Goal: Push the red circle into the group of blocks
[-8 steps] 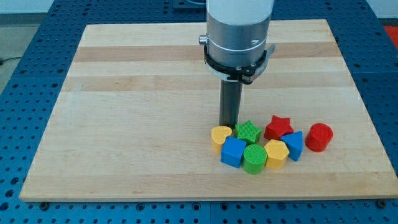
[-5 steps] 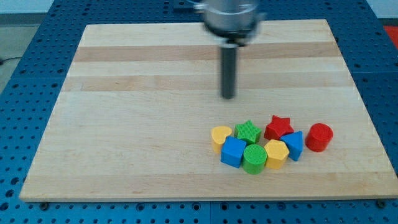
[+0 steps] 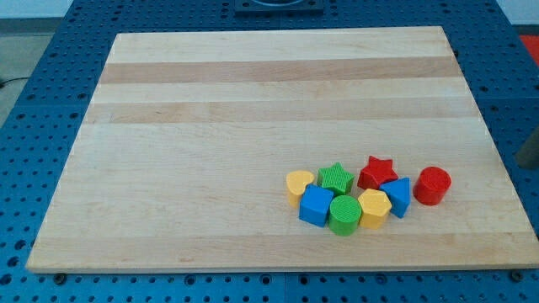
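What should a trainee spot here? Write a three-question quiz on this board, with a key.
1. True or false: the red circle sits at the view's left end of the group.
2. Which block is nearest the red circle? A yellow heart; B blue block; C green star.
3. Fill in: the wooden board carries ___ blocks.

Key: 1 false, it is at the view's right end. 2 B. 3 eight. My tip does not clearly show.

No readable text, labels or numbers (blocks and board plain)
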Motion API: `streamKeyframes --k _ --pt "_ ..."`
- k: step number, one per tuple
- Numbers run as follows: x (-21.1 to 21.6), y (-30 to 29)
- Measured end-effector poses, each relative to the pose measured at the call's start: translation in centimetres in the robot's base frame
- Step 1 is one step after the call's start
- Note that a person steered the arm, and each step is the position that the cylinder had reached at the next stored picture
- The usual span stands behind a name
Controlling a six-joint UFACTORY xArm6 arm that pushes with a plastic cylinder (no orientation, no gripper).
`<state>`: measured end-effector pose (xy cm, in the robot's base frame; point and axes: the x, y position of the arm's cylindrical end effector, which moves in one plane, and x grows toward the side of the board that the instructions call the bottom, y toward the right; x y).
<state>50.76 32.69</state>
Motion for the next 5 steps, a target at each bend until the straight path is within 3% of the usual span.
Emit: streamKeyframes --k 1,3,5 --pt "3.1 -0.5" --pt "2.4 -4.6" --pt "2.1 -15.6"
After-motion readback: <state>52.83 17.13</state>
